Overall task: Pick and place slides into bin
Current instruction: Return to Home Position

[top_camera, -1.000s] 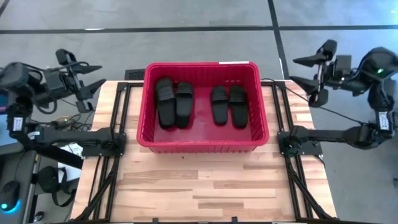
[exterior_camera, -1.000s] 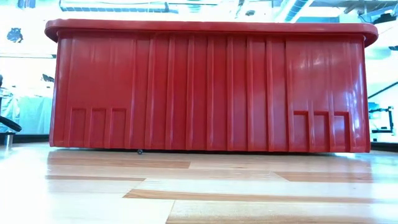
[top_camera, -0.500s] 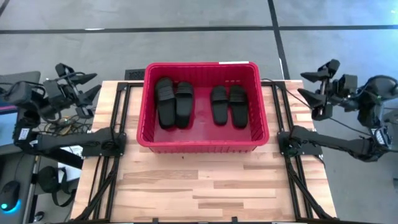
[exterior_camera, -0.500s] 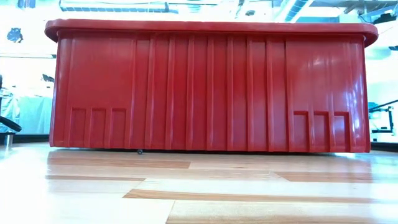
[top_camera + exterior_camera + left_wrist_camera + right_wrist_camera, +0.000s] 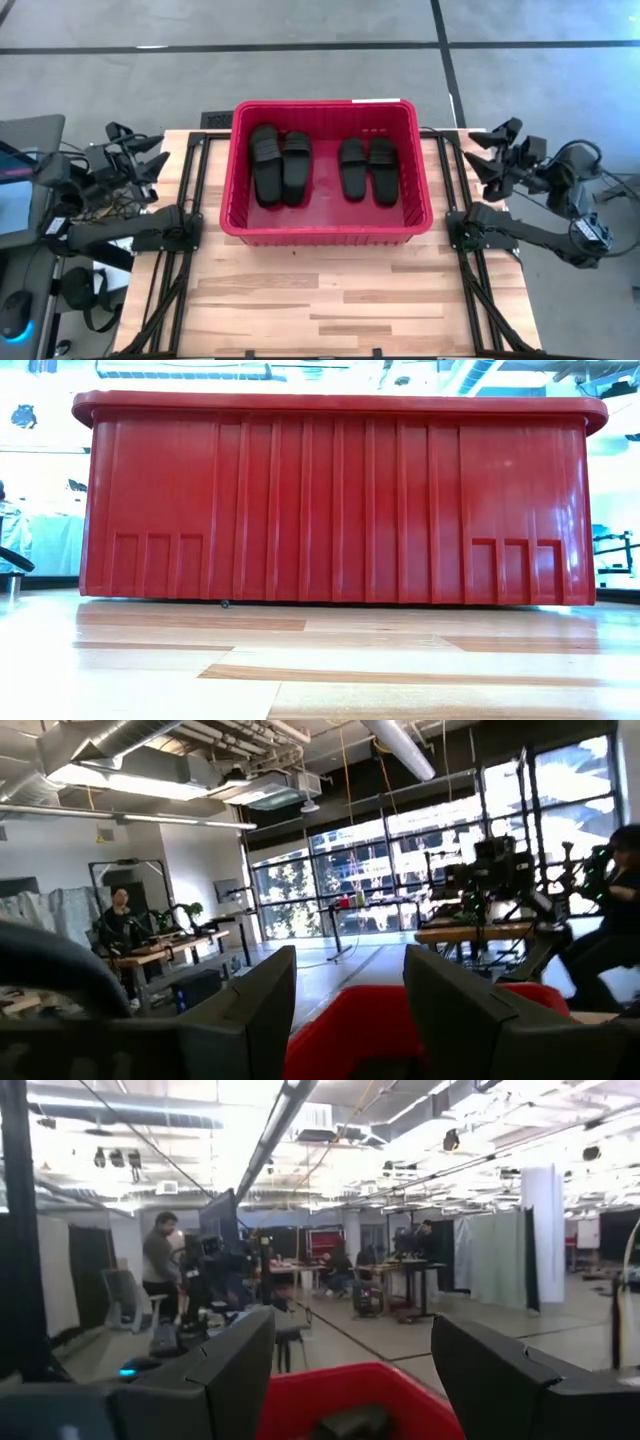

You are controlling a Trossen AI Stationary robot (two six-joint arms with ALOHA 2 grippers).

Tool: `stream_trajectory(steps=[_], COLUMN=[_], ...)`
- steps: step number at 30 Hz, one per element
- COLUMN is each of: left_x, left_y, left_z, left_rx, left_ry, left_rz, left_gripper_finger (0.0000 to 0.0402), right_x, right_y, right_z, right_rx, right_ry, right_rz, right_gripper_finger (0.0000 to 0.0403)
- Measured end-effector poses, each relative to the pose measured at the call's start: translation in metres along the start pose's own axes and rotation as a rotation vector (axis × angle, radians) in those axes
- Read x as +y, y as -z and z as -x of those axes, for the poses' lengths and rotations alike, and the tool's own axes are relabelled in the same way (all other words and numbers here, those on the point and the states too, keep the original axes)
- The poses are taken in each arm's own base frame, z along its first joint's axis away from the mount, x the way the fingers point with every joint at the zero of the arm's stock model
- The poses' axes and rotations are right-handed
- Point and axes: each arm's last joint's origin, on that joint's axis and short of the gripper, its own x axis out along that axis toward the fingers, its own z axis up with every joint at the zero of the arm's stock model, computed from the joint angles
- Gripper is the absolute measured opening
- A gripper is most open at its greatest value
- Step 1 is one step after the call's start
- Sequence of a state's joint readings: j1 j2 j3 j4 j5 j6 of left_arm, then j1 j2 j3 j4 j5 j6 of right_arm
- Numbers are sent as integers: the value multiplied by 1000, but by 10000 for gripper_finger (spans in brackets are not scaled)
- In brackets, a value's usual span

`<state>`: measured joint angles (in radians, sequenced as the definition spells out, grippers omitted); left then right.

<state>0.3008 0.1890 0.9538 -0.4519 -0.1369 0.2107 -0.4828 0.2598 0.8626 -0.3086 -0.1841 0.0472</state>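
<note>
The red bin point(image 5: 327, 232) stands on the far middle of the wooden table; its ribbed near wall point(image 5: 340, 510) fills the low view. Several black slides lie flat on its floor, soles down: a pair at the left point(image 5: 281, 165) and a pair at the right point(image 5: 366, 168). My left gripper point(image 5: 152, 160) is open and empty, off the bin's left side above the table's left edge. My right gripper point(image 5: 482, 162) is open and empty, off the bin's right side. Each wrist view shows the bin's rim point(image 5: 385, 1015) point(image 5: 345, 1390) between that arm's fingers.
Black frame rails point(image 5: 185, 215) point(image 5: 470, 225) run along both sides of the table. Bare wood point(image 5: 330, 295) lies between the bin and the near edge. People, desks and other arms show in the room beyond point(image 5: 160, 1270).
Both arms have drawn back and come down toward their rest places at the table's sides: my left gripper has gone toward the near edge and lower, my right gripper toward the near edge and lower. The bin and the slides have stayed still.
</note>
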Motion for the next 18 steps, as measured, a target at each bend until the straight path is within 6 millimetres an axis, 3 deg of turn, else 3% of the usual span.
stream_trajectory(steps=[10,15,18], left_x=[-7,-12,-13], left_y=[37,53,58], left_z=[16,15,12], left_rx=[-1,27,52], left_ry=[42,84,96], left_rz=[155,216,228], left_gripper_finger=[176,176,176], right_x=[3,4,4], right_y=[39,54,64], right_z=[18,29,27], right_rx=[6,-16,22], right_ry=[-53,-79,-98], right_rz=[-126,-157,-185], right_gripper_finger=[256,256,256])
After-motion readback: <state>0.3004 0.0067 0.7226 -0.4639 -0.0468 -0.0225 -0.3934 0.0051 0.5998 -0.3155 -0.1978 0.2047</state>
